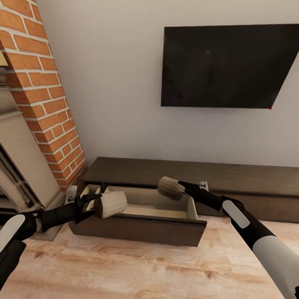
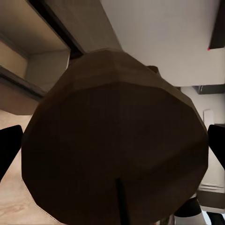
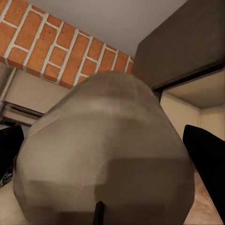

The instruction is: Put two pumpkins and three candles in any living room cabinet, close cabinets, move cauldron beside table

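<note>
You have a candle in each gripper. The left candle (image 1: pixel 111 203), a pale cream cylinder lying on its side, sits clamped in your left gripper (image 1: pixel 96 203) above the left end of the open drawer (image 1: pixel 141 226); in the left wrist view its wick end (image 2: pixel 115 140) looms dark and close, with a black finger (image 2: pixel 9 150) at either side. The right candle (image 1: pixel 170 187), also tipped sideways, is pinched in your right gripper (image 1: pixel 182 187) and hangs over the drawer's right half, near the back — the right wrist view shows its grey-beige end (image 3: pixel 103 150) close up, a short wick at its lower edge.

The drawer belongs to the cabinet (image 1: pixel 232 176), a long, low, dark brown unit against the white wall; it stands pulled out towards you, its pale wood interior showing.

Around that: a brick column (image 1: pixel 45 91) rises at the left, a black television (image 1: pixel 224 66) hangs on the wall above the cabinet, and light wood flooring (image 1: pixel 145 270) runs under your arms.
</note>
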You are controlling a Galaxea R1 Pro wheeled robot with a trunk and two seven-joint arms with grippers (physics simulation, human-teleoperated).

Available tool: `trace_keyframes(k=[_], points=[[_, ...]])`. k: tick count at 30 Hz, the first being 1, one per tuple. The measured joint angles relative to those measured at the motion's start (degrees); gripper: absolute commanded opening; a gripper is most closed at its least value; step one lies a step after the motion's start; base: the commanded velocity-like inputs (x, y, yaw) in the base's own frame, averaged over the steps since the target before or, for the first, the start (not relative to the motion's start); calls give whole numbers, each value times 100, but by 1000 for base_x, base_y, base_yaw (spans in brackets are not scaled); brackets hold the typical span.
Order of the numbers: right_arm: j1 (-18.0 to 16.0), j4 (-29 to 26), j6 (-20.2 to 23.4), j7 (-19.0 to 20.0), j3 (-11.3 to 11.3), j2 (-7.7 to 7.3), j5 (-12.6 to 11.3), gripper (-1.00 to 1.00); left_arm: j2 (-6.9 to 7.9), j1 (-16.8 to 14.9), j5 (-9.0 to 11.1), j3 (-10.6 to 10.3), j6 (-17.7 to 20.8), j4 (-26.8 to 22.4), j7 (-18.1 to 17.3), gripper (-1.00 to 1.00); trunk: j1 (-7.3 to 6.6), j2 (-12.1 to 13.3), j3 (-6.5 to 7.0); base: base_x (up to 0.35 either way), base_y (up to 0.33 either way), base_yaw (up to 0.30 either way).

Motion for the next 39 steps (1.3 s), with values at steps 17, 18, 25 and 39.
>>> trace_keyframes(k=[17,18,25,39], points=[[0,0,-7,6,0,-8,-6,-100,0,0,6,-7,2,-2,1,-100,0,0,0,334,-2,0],[0,0,-7,6,0,-5,-7,-100,0,0,6,-7,2,-2,1,-100,0,0,0,333,0,0],[-1,-13,16,7,2,6,-20,-100,-3,-1,70,-8,-7,1,0,-100,3,0,0,162,0,0],[18,195,700,36,24,-10,-70,-100,-2,7,212,-12,1,25,-7,-100,3,0,0,4,0,0]])
